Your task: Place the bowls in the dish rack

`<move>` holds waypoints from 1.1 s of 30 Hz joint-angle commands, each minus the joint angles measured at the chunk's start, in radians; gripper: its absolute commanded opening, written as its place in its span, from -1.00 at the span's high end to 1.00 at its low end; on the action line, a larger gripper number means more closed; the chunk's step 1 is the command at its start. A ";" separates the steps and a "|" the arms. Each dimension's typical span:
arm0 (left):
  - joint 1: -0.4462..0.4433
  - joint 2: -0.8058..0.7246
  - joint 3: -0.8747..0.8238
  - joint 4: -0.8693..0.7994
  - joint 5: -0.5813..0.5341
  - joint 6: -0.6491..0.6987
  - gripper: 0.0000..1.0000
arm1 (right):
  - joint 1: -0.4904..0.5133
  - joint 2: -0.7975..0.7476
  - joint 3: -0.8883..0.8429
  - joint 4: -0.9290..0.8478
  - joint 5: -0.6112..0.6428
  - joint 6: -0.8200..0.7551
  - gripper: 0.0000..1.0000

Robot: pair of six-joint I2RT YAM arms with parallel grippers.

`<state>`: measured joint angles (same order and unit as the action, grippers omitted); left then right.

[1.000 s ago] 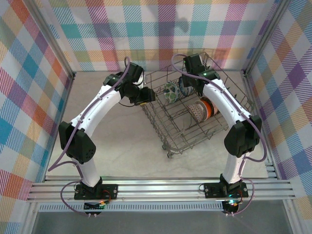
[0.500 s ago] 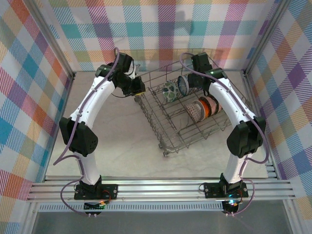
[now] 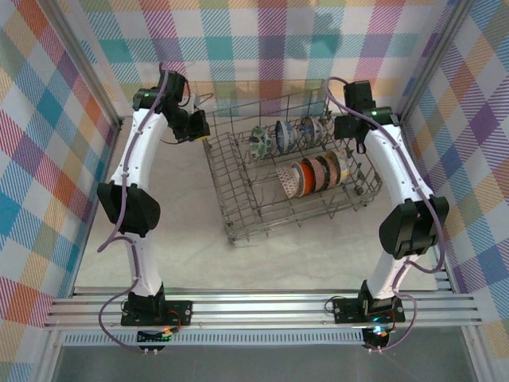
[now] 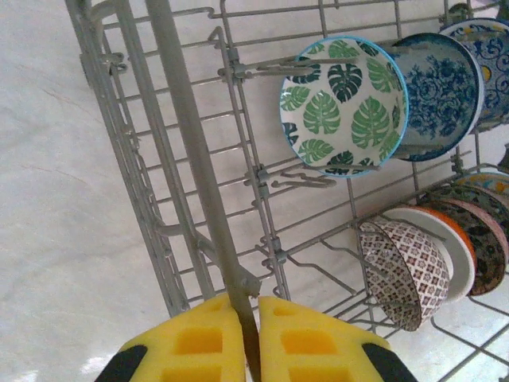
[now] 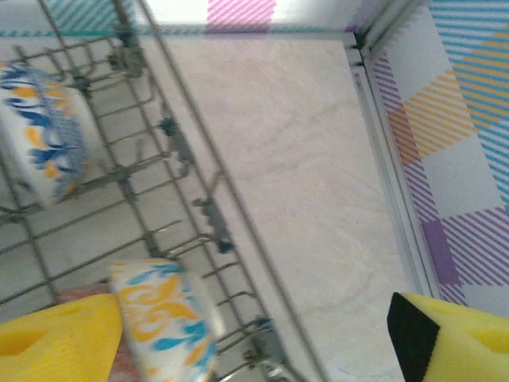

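The grey wire dish rack (image 3: 246, 208) sits mid-table, turned at a slight angle. Several patterned bowls stand on edge between its tines: a back row led by a green leaf bowl (image 3: 258, 142) and a front row led by a brown-and-white bowl (image 3: 291, 180). My left gripper (image 3: 200, 134) is at the rack's far-left corner. In the left wrist view it (image 4: 250, 344) is shut on the rack's rim bar (image 4: 191, 143), with the leaf bowl (image 4: 343, 106) and a mosaic bowl (image 4: 402, 270) beyond. My right gripper (image 3: 350, 135) stands open over the rack's right rim (image 5: 213, 211), beside a white bowl with a yellow-and-blue pattern (image 5: 163, 318).
Plaid walls close in the back and sides, with a metal frame strip (image 5: 390, 175) along the right wall close to the rack. Bare tabletop (image 3: 183, 239) lies left of and in front of the rack.
The rack has slid left and turned, its rim held by my left gripper, which swung back and to the left. My right gripper moved right, from over the bowls to the right rim.
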<state>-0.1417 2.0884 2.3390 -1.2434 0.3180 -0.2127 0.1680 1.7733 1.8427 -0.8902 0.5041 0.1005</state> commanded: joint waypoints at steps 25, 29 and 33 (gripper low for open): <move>0.175 -0.209 -0.130 0.261 -0.048 -0.012 -0.55 | -0.247 0.263 -0.108 -0.015 -0.375 -0.053 -0.49; 0.212 -0.280 -0.249 0.335 -0.053 -0.042 -0.61 | -0.245 0.260 -0.183 0.003 -0.424 -0.068 -0.47; 0.237 -0.306 -0.334 0.357 -0.057 -0.053 -0.63 | -0.234 0.225 -0.279 0.055 -0.499 -0.090 -0.45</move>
<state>0.0784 1.8000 2.0579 -0.9401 0.2520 -0.2382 -0.0784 2.0365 1.6119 -0.8684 0.0910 0.0410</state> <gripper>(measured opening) 0.812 0.725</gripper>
